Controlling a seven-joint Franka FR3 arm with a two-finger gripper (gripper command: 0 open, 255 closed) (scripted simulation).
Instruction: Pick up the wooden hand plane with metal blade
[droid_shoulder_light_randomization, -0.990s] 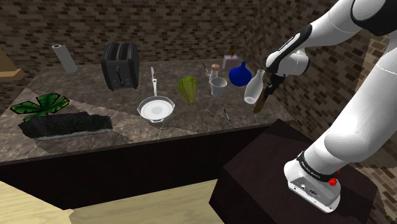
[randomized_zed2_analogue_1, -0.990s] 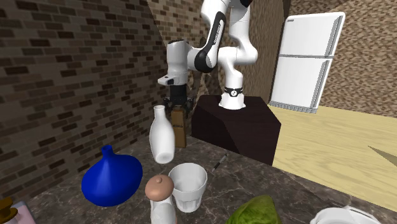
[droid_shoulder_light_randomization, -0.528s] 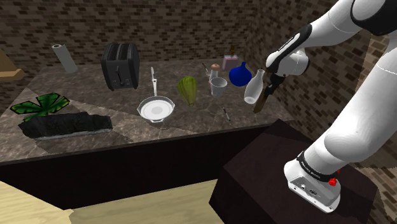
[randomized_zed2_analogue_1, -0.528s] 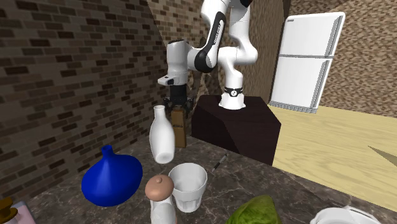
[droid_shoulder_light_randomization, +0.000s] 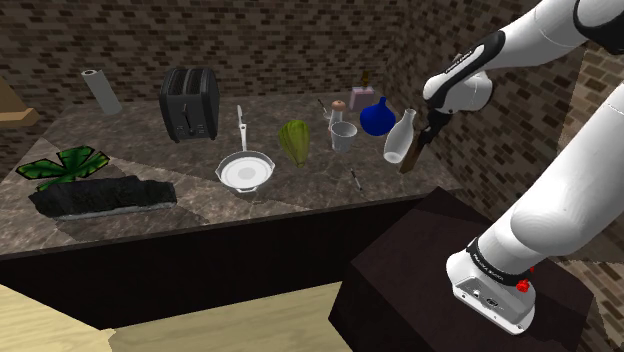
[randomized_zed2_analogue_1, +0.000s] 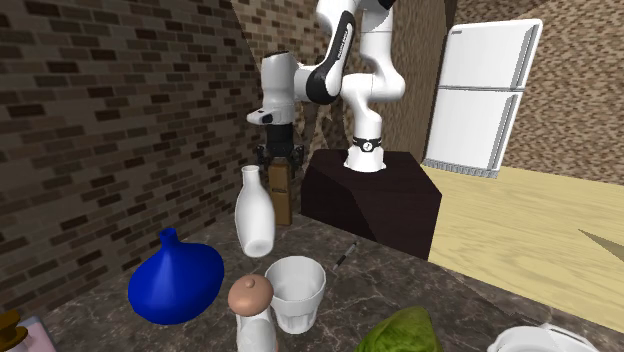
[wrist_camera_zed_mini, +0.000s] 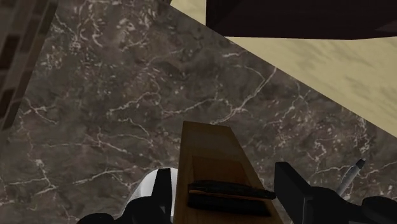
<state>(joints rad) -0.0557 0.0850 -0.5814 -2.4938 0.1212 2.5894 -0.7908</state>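
Gripper (randomized_zed2_analogue_1: 279, 158) points straight down over the end of the dark marble counter (droid_shoulder_light_randomization: 310, 188) nearest the stand (droid_shoulder_light_randomization: 440, 270). Its two black fingers (wrist_camera_zed_mini: 294, 188) are clamped on the wooden hand plane (randomized_zed2_analogue_1: 281, 190), one against each long side. The plane stands on end and hangs lengthwise under the hand. In the wrist view its flat wooden face runs away from the camera over the marble, with a dark metal blade (wrist_camera_zed_mini: 229, 188) lying crosswise between the fingers. Whether the plane's lower end touches the counter cannot be told.

In the shoulder view the plane is at 3 o'clock of a white bottle (droid_shoulder_light_randomization: 398, 138), just beside it. A blue vase (droid_shoulder_light_randomization: 375, 117) stands at 11 o'clock of the bottle and a white cup (droid_shoulder_light_randomization: 343, 136) at 9 o'clock. A thin grey tool (droid_shoulder_light_randomization: 355, 178) lies on the marble at 7 o'clock of the bottle. Further toward 9 o'clock come a green leafy head (droid_shoulder_light_randomization: 295, 140) and a pale frying pan (droid_shoulder_light_randomization: 245, 170), with a black toaster (droid_shoulder_light_randomization: 190, 103) at 11 o'clock of the pan. A paper roll (droid_shoulder_light_randomization: 100, 90) stands near the brick wall (droid_shoulder_light_randomization: 280, 40) at 9 o'clock of the toaster. A green plant (droid_shoulder_light_randomization: 65, 165) and a long dark tray (droid_shoulder_light_randomization: 100, 197) lie at 9 o'clock of the pan.

In the second exterior view a shaker with a brown cap (randomized_zed2_analogue_1: 250, 310) is just beside the cup, and a white fridge (randomized_zed2_analogue_1: 485, 95) stands at 3 o'clock of the white arm (randomized_zed2_analogue_1: 345, 60).
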